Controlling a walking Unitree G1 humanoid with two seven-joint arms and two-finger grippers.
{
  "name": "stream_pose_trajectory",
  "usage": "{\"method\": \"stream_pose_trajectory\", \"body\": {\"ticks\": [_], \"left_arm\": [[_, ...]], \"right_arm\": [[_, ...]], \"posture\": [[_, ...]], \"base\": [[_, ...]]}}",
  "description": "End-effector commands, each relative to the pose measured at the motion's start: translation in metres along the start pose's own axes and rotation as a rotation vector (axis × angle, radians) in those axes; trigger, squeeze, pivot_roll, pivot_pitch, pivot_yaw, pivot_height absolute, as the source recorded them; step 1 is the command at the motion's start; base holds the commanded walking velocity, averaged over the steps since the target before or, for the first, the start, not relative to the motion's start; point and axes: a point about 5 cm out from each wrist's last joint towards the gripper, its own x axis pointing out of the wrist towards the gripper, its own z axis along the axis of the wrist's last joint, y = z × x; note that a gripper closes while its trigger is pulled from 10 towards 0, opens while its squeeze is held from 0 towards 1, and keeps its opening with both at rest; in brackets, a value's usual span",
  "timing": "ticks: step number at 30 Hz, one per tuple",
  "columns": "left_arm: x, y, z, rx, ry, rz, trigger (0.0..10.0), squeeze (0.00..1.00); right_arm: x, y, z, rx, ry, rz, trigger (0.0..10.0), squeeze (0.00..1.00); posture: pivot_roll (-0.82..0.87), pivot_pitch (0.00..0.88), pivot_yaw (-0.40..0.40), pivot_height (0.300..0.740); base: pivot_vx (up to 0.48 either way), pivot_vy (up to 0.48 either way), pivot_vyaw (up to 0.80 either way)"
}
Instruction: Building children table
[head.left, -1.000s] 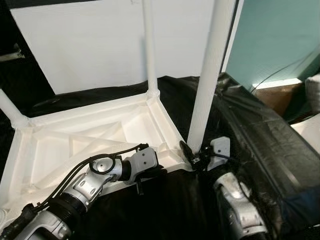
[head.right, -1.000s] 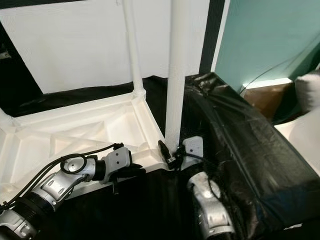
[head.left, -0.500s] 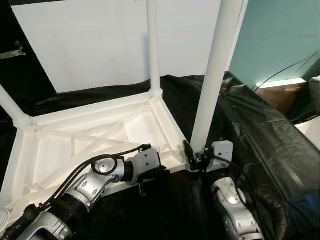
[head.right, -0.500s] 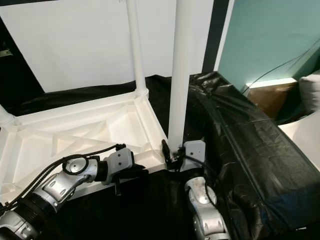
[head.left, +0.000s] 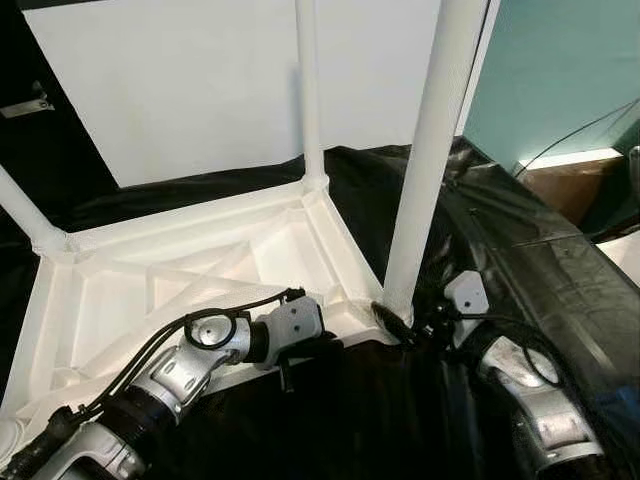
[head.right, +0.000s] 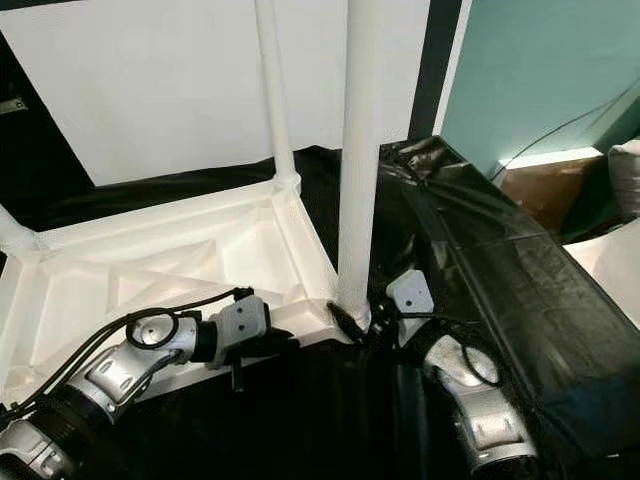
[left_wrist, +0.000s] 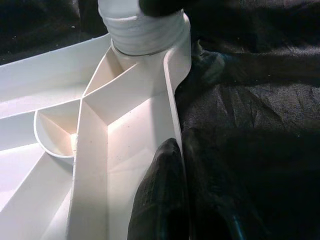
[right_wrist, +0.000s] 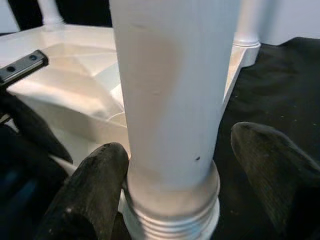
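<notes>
My left gripper is nearest me, pinched on the front rim of the upturned white tabletop; in the left wrist view one finger sits inside the rim wall, so it's clamped on that edge to hold the piece down. Just beside it, at the front right corner, my right gripper is at the base of the near leg. In the right wrist view the two fingers straddle the leg's threaded collar, one touching it, the other a little apart, so the jaws are parted around the leg, not squeezing it.

Judgement: I'm mid way through screwing this leg into its corner socket. To do it well I'd close fully low on the collar, turn in short regrips, keep the leg upright so the thread doesn't cross, and keep the left clamp firm so the top doesn't spin on the black sheet.

Farther back, a second leg stands seated at the far right corner, and a third leg at the far left.
</notes>
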Motion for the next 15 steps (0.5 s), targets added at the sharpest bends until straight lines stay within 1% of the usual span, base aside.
{"method": "stream_pose_trajectory", "body": {"ticks": [1, 2, 3, 4, 5, 6, 9, 11, 15], "left_arm": [[0.003, -0.044, -0.05, -0.157, 0.211, -0.33, 10.0, 0.0], [0.003, -0.044, -0.05, -0.157, 0.211, -0.33, 10.0, 0.0], [0.002, -0.044, -0.05, -0.157, 0.212, -0.326, 10.0, 0.0], [0.002, -0.044, -0.05, -0.157, 0.212, -0.326, 10.0, 0.0], [0.002, -0.044, -0.051, -0.158, 0.212, -0.325, 10.0, 0.0], [0.002, -0.043, -0.051, -0.158, 0.212, -0.324, 10.0, 0.0], [0.001, -0.043, -0.051, -0.159, 0.212, -0.323, 10.0, 0.0], [0.0, -0.044, -0.051, -0.16, 0.212, -0.321, 10.0, 0.0], [-0.001, -0.044, -0.052, -0.161, 0.213, -0.321, 10.0, 0.0]], "right_arm": [[-0.005, -0.01, -0.005, 0.002, 0.055, 0.01, 10.0, 0.0], [-0.005, -0.01, -0.005, 0.002, 0.055, 0.01, 10.0, 0.0], [-0.004, -0.017, -0.003, -0.031, 0.082, 0.041, 10.0, 0.0], [-0.004, -0.017, -0.003, -0.031, 0.082, 0.041, 10.0, 0.0], [-0.003, -0.023, -0.002, -0.076, 0.118, 0.085, 3.0, 0.0], [-0.002, -0.028, -0.001, -0.105, 0.14, 0.111, 0.0, 0.0], [-0.001, -0.03, -0.001, -0.123, 0.152, 0.13, 0.0, 0.0], [0.0, -0.035, 0.001, -0.134, 0.153, 0.141, 0.0, 0.0], [-0.001, -0.039, 0.003, -0.131, 0.155, 0.154, 0.0, 0.0]], "posture": [[-0.05, 0.0, 0.028, 0.74], [-0.05, 0.0, 0.028, 0.74], [-0.05, 0.0, 0.028, 0.74], [-0.05, 0.0, 0.028, 0.74], [-0.05, 0.0, 0.029, 0.74], [-0.04, 0.0, 0.029, 0.74], [-0.04, 0.0, 0.029, 0.74], [-0.04, 0.0, 0.031, 0.74], [-0.04, 0.0, 0.033, 0.74]], "base": [[0.0, 0.0, 0.0], [0.0, 0.0, 0.0], [0.0, 0.0, 0.0], [0.0, 0.0, 0.0], [0.0, 0.0, 0.0], [0.0, 0.0, 0.0], [0.0, 0.0, 0.0], [0.0, 0.0, 0.0], [0.0, 0.0, 0.0]]}}
